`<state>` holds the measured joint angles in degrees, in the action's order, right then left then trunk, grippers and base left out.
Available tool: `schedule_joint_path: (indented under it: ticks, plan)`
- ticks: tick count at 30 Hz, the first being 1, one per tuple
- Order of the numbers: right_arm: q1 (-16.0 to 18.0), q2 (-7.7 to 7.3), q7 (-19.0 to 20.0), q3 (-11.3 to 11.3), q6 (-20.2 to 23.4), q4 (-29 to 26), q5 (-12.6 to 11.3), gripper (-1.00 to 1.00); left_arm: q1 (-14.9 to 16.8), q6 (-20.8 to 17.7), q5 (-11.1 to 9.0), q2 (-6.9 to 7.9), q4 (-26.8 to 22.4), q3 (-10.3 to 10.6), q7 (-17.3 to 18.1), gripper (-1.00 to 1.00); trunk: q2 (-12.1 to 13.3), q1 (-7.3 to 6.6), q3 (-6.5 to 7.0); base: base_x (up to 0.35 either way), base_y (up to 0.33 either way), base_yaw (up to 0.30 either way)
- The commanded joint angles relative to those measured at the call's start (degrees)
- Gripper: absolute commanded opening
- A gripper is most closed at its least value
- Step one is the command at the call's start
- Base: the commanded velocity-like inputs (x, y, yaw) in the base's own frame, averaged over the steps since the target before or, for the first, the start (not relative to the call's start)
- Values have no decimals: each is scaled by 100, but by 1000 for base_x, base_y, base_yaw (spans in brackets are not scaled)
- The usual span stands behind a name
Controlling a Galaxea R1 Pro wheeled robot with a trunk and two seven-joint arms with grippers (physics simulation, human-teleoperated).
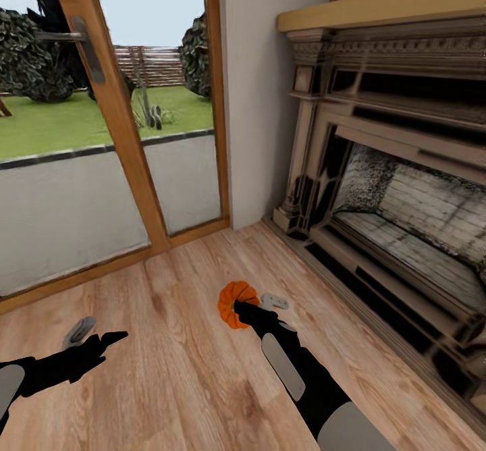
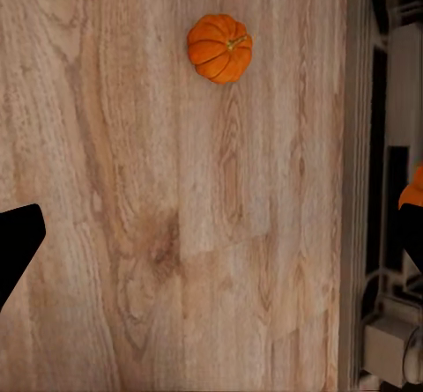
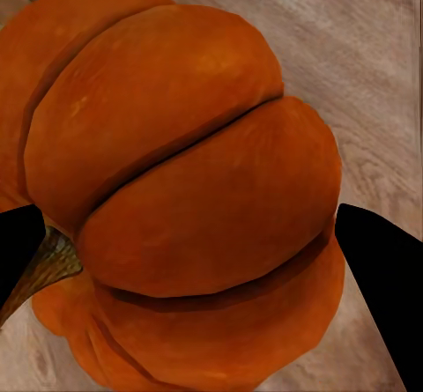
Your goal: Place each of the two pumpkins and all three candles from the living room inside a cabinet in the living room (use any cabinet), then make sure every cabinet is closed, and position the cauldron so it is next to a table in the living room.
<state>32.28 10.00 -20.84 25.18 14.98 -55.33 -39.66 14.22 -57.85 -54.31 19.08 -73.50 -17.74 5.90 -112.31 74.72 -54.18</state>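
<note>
My right gripper is shut on an orange ribbed pumpkin, held well above the wooden floor in front of the fireplace. In the right wrist view the pumpkin bulges between the two black fingertips, its stem off to one side. My left gripper hangs open and empty over the floor at the lower left. The left wrist view looks down on a second pumpkin lying alone on the floor, well away from the open left gripper. An orange patch at that view's edge is the pumpkin in my right gripper.
A dark carved fireplace with a wooden mantel fills the right side, its hearth step running along the floor. A glass door with a wooden frame and a white wall section stand ahead. Wooden floor lies between my arms.
</note>
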Motion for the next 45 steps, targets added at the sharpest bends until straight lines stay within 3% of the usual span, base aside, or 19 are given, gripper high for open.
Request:
schedule_joint_path:
  ticks: [1,19,38,45]
  plan:
    - [6,0,-43,9,8,-10,-41,-100,2,-24,53,0,2,-10,60,100,-2,2,0,301,206,-272]
    - [6,0,-43,5,5,-4,-85,-100,2,-25,44,0,-4,-23,77,100,-2,2,82,277,149,-262]
    - [6,0,-34,5,5,-4,-86,-100,2,-25,43,8,-6,-56,86,100,-2,2,184,24,6,-256]
    - [6,0,-35,9,5,-4,-86,-100,2,-25,43,8,-5,-55,86,100,-2,2,224,217,66,-251]
